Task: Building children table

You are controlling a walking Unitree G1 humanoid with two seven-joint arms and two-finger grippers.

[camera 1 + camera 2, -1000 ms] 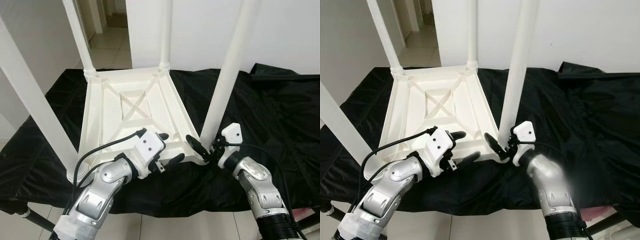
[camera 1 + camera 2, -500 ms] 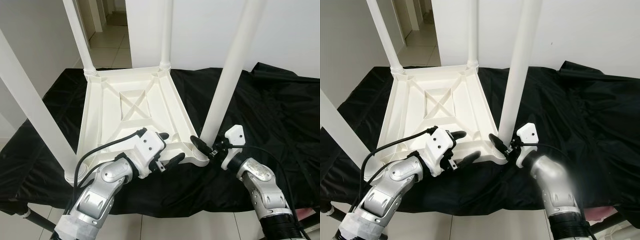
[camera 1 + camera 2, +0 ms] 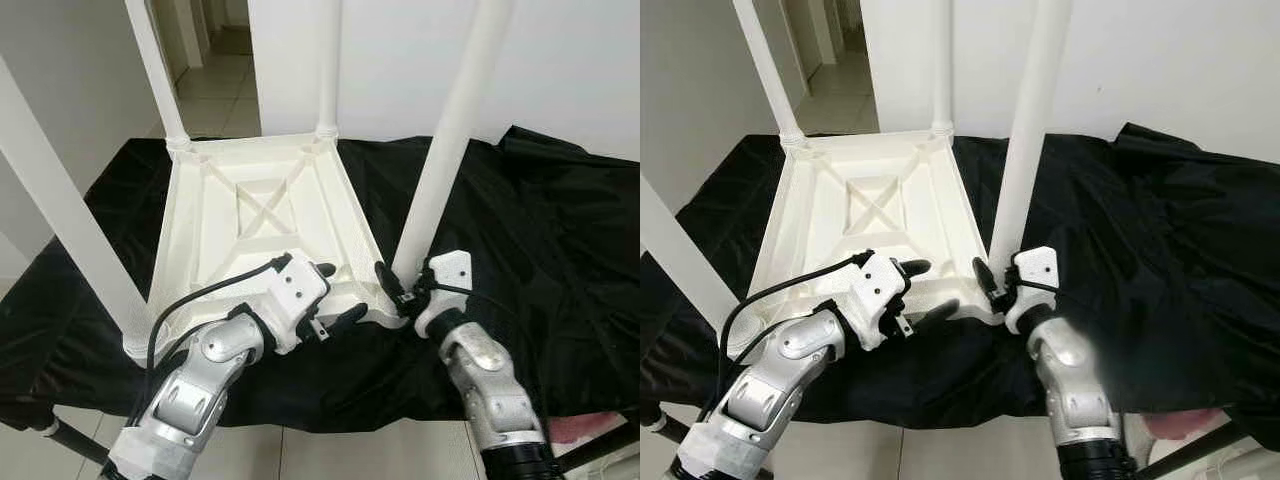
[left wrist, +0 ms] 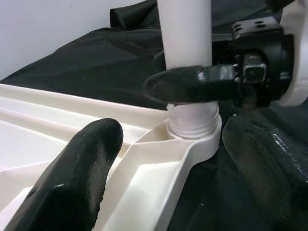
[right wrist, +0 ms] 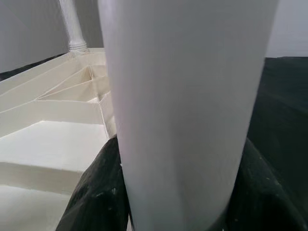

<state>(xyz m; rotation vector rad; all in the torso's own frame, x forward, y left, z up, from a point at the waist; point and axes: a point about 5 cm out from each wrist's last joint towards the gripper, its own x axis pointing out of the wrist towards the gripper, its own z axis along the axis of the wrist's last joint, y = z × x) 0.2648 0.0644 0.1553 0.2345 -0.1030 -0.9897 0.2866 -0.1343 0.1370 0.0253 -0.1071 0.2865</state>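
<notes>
one upturned white table (image 3: pixel 262 222) rests on black cloth (image 3: pixel 560 240) by white wall (image 3: pixel 580 70).

Head stereo pair looking down, wrist cameras close on table leg (image 4: pixel 185 43)

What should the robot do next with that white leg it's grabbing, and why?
Probably twist the leg a little further into its corner socket. The right hand is clamped around the leg's base, just above the threaded collar, and the left hand straddles the upside-down tabletop rim beside it, fingers apart, seemingly to brace it. I can't tell whether the leg is fully seated.
</notes>
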